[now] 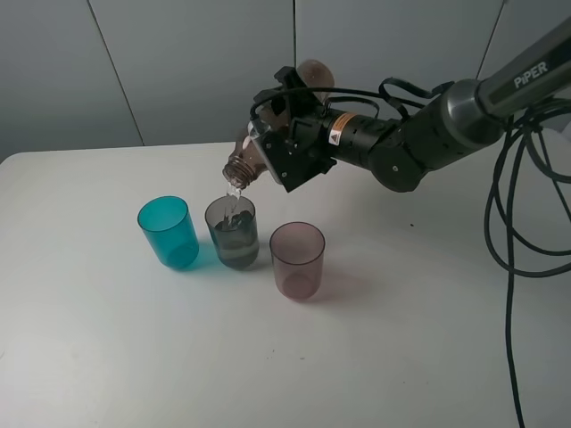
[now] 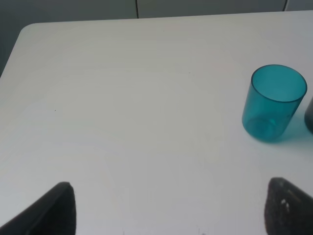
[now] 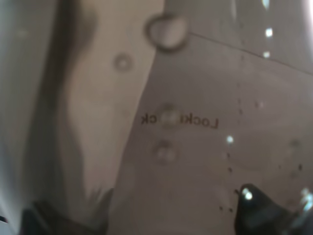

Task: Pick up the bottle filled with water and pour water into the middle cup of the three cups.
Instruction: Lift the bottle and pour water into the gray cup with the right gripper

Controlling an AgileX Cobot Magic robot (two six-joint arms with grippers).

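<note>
My right gripper (image 1: pixel 287 143) is shut on the smoky-brown bottle (image 1: pixel 252 157), which is tilted steeply with its neck down and to the left. Its mouth hangs just above the grey middle cup (image 1: pixel 234 234), and a thin stream of water falls into it. This cup holds some water. It stands between the teal-blue cup (image 1: pixel 168 232) and the pinkish-mauve cup (image 1: pixel 297 259). The right wrist view is filled by the bottle's wet wall (image 3: pixel 171 122). My left gripper (image 2: pixel 171 210) is open above bare table, well short of the teal-blue cup (image 2: pixel 274 103).
All three cups stand in a row on a white table (image 1: pixel 134 357). Black cables (image 1: pixel 517 205) hang at the right beside the right arm. A grey wall rises behind the table's far edge.
</note>
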